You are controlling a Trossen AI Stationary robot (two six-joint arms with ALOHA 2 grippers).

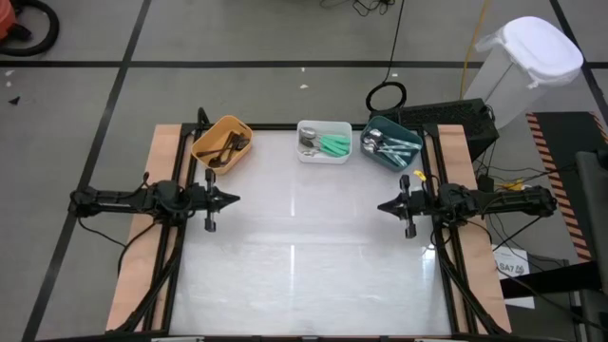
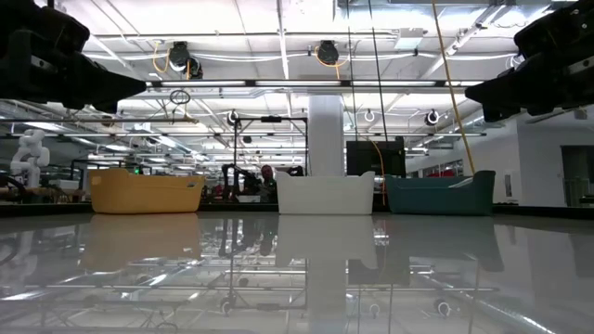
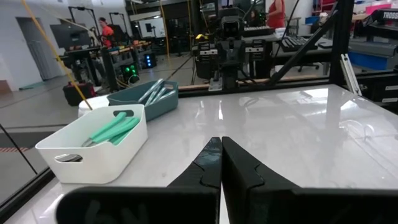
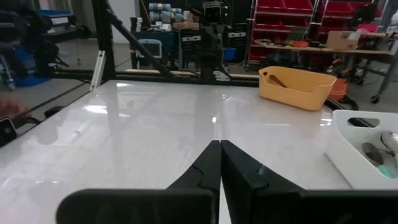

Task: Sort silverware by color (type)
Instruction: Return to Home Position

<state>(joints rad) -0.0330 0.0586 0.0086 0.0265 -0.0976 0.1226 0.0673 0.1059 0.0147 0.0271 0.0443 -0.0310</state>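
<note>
Hanging shut and empty, the left pincer (image 1: 236,199) and right pincer (image 1: 380,205) are waiting. Black spoons (image 1: 224,150) are lying in the orange bin (image 1: 232,122) near the left pincer, green spoons (image 1: 334,144) in the white bin (image 1: 323,124) midway, and silver spoons (image 1: 385,144) in the teal bin (image 1: 410,133) near the right pincer; sorting is looking finished.

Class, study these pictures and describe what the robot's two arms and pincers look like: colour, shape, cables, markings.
The left arm and right arm are both dark, almost black, slim and jointed. The left pincer and right pincer each have two matt black, wedge-shaped fingers tapering to a point. Black cables trail from the arms. No markings are visible.
</note>
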